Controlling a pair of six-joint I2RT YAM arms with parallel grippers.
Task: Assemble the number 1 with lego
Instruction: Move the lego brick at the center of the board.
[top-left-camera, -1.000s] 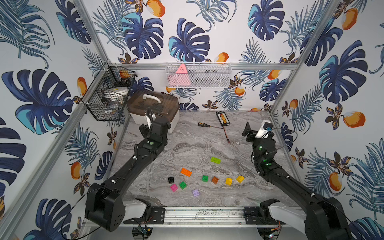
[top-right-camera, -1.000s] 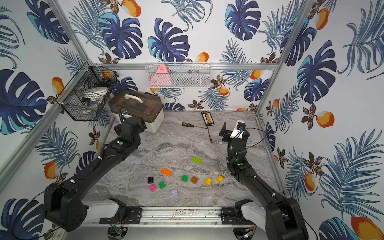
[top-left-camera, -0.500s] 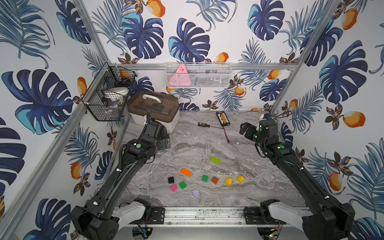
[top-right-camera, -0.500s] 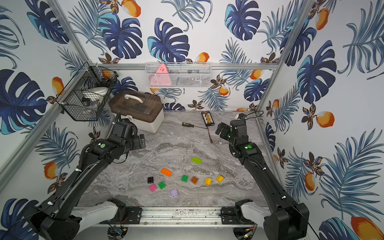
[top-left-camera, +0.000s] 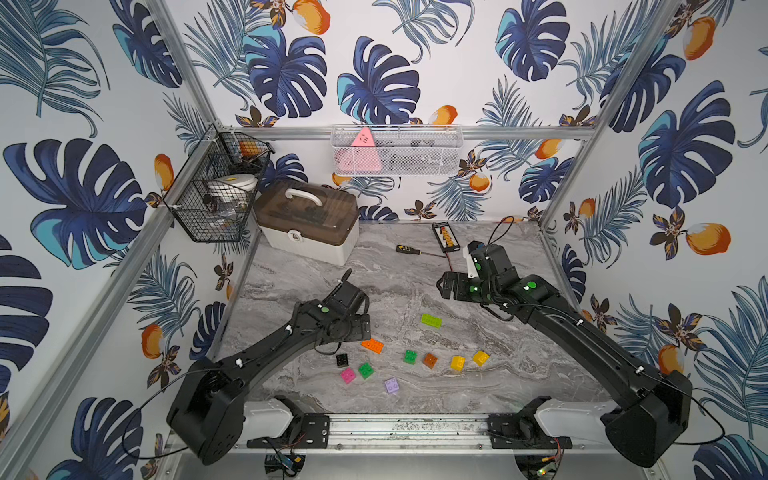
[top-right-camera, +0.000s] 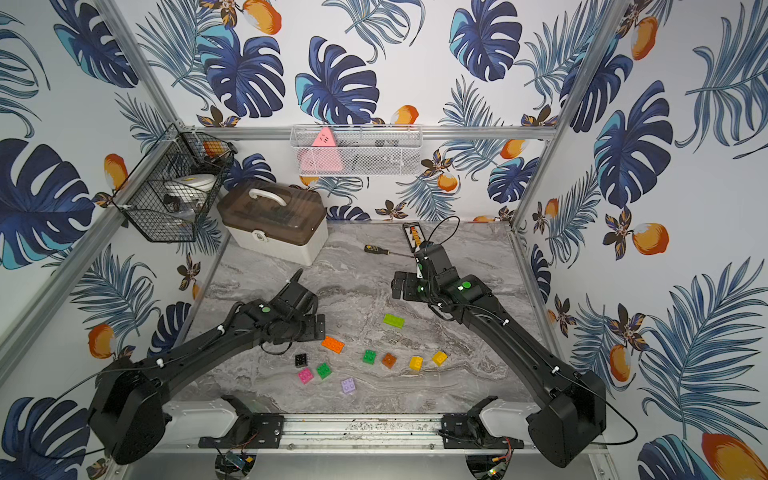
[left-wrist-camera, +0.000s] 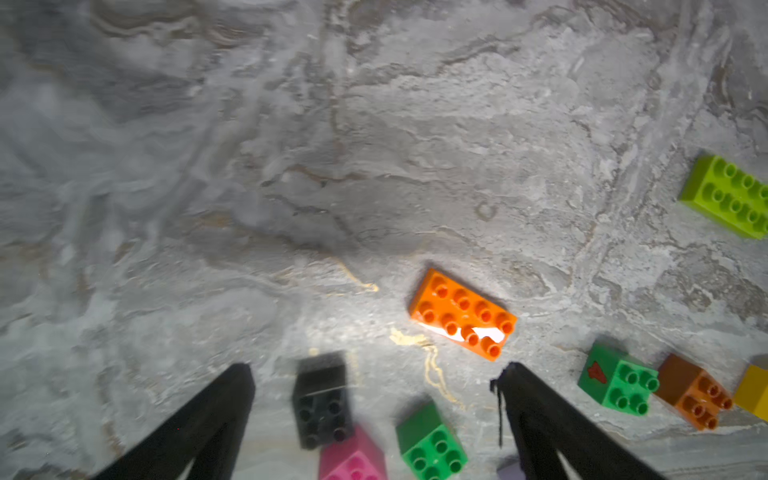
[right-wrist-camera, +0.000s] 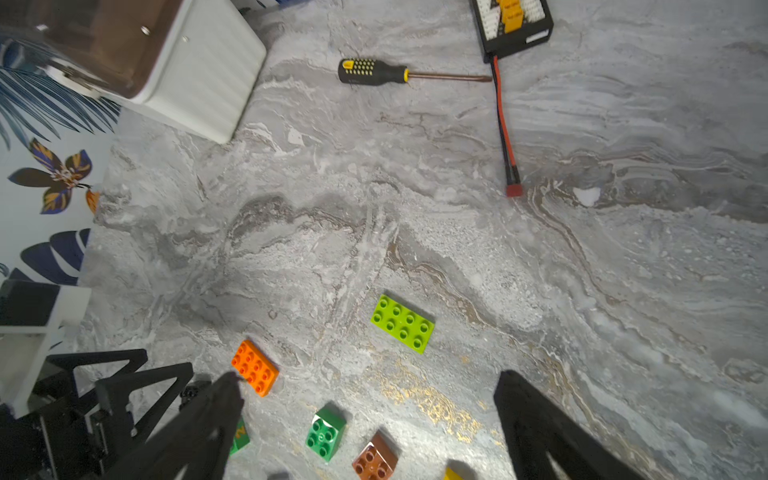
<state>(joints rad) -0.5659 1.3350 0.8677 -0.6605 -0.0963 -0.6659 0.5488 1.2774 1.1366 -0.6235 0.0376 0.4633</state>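
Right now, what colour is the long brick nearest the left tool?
Orange; the long brick shows best in the left wrist view.

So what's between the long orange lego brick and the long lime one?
Nothing, just bare grey marble tabletop between the long orange studded brick and the long lime studded brick, in both top views.

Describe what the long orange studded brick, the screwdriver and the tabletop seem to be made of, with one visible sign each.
Long orange studded brick: probably hard plastic, glossy; white glare on its studs.
Screwdriver with black-and-yellow handle: dimpled plastic or rubber grip, coppery metal-looking shaft.
Grey veined tabletop: marble pattern, matt; stone or printed laminate, cannot tell.
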